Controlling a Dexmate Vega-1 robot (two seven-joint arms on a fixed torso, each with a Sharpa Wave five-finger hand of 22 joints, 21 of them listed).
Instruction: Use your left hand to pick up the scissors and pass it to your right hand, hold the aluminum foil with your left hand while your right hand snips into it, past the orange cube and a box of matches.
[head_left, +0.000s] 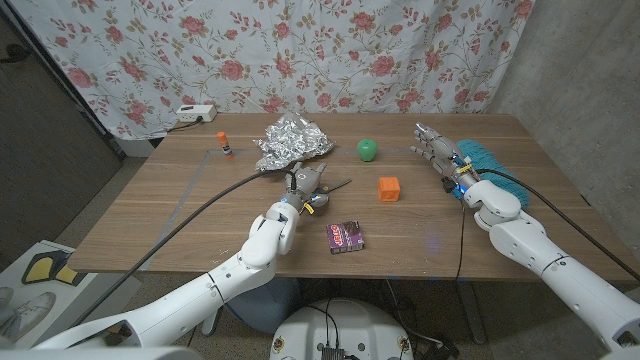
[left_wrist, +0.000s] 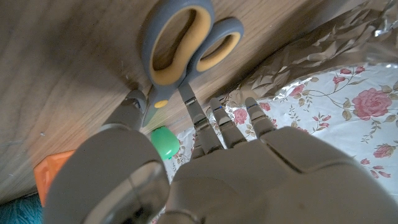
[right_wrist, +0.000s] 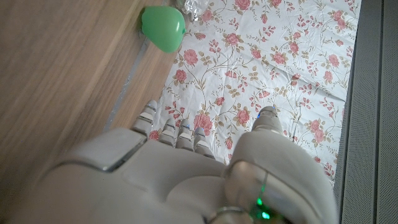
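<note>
My left hand (head_left: 303, 190) is closing around the scissors (head_left: 322, 189) near the middle of the table, thumb on one side and fingers on the other, close to the pivot. In the left wrist view the grey and yellow handles (left_wrist: 186, 43) stick out beyond my fingertips (left_wrist: 193, 112) with the wood grain behind them; I cannot tell whether the scissors are lifted clear or touching the table (head_left: 200, 200). My right hand (head_left: 438, 152) waits well apart on the far right side, fingers spread and holding nothing, with a teal brush-like thing (head_left: 487, 157) just beside it.

The aluminum foil (head_left: 290, 140) lies crumpled just beyond my left hand, toward the flowered curtain. The orange cube (head_left: 389, 188) sits to the right of the scissors, between my two hands, and the box of matches (head_left: 346, 236) lies nearer to me. A green toy apple (head_left: 369, 150) rests near the foil.

As I judge it, the pick-up is still under way. What is left after that is most of the job: the handover to my right hand, then holding the foil with my left while the right snips into it
</note>
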